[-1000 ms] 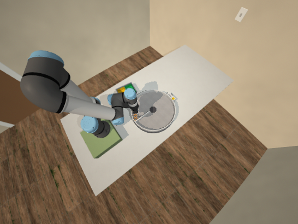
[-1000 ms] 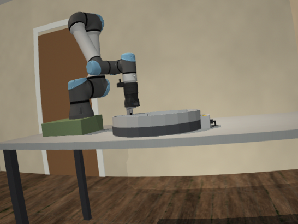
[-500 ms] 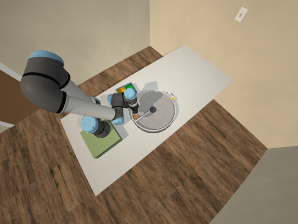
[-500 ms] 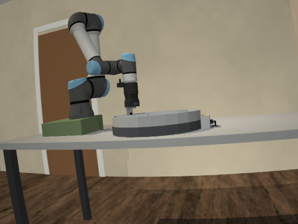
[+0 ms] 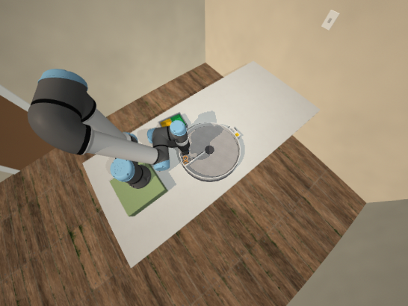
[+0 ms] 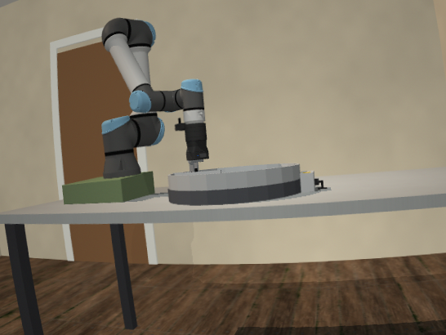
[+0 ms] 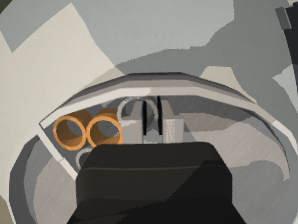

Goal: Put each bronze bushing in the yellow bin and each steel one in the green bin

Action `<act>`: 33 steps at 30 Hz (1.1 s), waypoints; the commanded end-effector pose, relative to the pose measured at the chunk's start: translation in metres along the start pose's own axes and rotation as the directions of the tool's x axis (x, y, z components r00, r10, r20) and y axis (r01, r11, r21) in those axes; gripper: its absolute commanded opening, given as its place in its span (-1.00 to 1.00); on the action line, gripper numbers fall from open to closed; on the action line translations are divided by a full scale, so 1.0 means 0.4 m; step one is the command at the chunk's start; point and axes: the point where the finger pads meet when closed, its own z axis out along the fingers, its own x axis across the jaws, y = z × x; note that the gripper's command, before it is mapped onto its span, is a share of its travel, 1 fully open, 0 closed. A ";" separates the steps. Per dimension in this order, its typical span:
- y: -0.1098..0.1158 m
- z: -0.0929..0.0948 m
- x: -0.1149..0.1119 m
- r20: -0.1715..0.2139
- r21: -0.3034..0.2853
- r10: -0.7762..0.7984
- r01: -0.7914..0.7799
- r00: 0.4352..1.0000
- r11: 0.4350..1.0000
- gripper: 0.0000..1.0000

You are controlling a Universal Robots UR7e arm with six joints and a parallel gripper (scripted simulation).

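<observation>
Steel bushing not yet pinched at the turntable rim, and half the good stuff is blocked

So the gripper (image 5: pixel 185 153) (image 6: pixel 194 167) (image 7: pixel 152 107) is down inside the rim of the turntable (image 5: pixel 226 159) (image 6: pixel 234 184) (image 7: pixel 240 139), fingers nearly together with the wall of a steel bushing (image 7: pixel 127 100) between them. Wrist view only gives you part of that ring, since the fingers cover its right side, and I can't tell if it's off the surface.

Left of it in that view, a left bronze bushing (image 7: pixel 56 135) and a right bronze bushing (image 7: pixel 102 117) stand on end side by side, near the pale bar (image 5: pixel 196 158) (image 7: pixel 56 155). Another steel ring (image 7: pixel 79 156) pokes out below them, mostly cut off by the black gripper body.

Exterior view is no help: the turntable wall hides every bushing. From the top, the arm partly covers the yellow bin (image 5: pixel 166 122) and green bin (image 5: pixel 178 118), contents too small to make out.
</observation>
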 end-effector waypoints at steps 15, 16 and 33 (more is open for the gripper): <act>0.001 -0.016 0.000 0.000 -0.001 0.000 0.000 1.000 1.000 -1.00; 0.001 -0.016 0.000 0.000 -0.001 0.000 0.000 1.000 1.000 -1.00; 0.001 -0.028 0.000 0.000 -0.001 0.000 0.000 1.000 1.000 -1.00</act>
